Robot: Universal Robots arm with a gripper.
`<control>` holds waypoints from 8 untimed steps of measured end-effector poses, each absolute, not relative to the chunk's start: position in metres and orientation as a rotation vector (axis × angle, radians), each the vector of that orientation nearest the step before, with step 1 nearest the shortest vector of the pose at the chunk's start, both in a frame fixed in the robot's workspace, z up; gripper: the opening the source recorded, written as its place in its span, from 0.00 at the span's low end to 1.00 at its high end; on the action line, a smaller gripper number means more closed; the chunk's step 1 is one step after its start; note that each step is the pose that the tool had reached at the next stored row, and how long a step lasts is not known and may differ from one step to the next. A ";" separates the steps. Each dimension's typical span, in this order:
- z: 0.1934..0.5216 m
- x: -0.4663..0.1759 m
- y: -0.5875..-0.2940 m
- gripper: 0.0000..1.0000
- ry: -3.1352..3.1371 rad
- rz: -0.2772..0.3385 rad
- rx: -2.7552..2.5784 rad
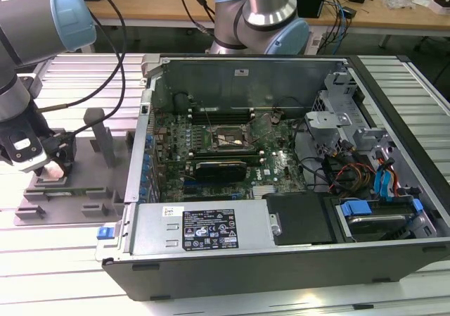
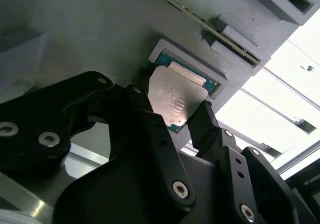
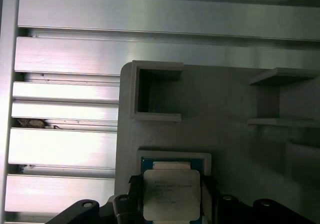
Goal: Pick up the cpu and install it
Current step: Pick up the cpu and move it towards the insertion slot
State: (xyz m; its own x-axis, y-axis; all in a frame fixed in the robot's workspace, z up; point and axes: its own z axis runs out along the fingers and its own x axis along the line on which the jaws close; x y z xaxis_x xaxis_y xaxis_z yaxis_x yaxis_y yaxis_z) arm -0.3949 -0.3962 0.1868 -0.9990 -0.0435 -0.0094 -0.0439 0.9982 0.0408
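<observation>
Spanning the scene is the slatted metal table (image 1: 422, 77), and on it lies an open computer case (image 1: 316, 260), whose empty socket (image 1: 228, 138) sits mid-board. The arm (image 1: 28, 20) reaches down at the exterior view's left, well apart from the case, over the grey tray (image 1: 70, 189).

The hand (image 2: 172, 109) is low over a square recess in that tray. The cpu (image 3: 171, 194) lies in this recess, silvery top up, with a thin green rim showing along one edge. In both wrist views the fingers (image 2: 202, 119) stand narrow, one at each of two opposite sides of the chip. They appear to press against its edges (no gap shows on either side).

The step in hand looks like the pick-up, with the grasp made and the chip not clearly out of its seat. Installing is not begun. Lifting calls for a straight, level pull, since the recess walls hug the chip closely and any tilt could snag a corner.
</observation>
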 end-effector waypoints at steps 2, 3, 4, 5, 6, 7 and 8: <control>0.187 -0.395 -0.396 0.55 3.132 0.064 -0.069; 0.187 -0.395 -0.396 0.55 3.131 0.064 -0.069; 0.187 -0.395 -0.396 0.55 3.131 0.064 -0.068; 0.187 -0.395 -0.396 0.62 3.131 0.064 -0.069; 0.187 -0.395 -0.396 0.62 3.131 0.064 -0.069; 0.188 -0.395 -0.396 0.62 3.131 0.064 -0.069; 0.189 -0.395 -0.396 0.62 3.131 0.064 -0.068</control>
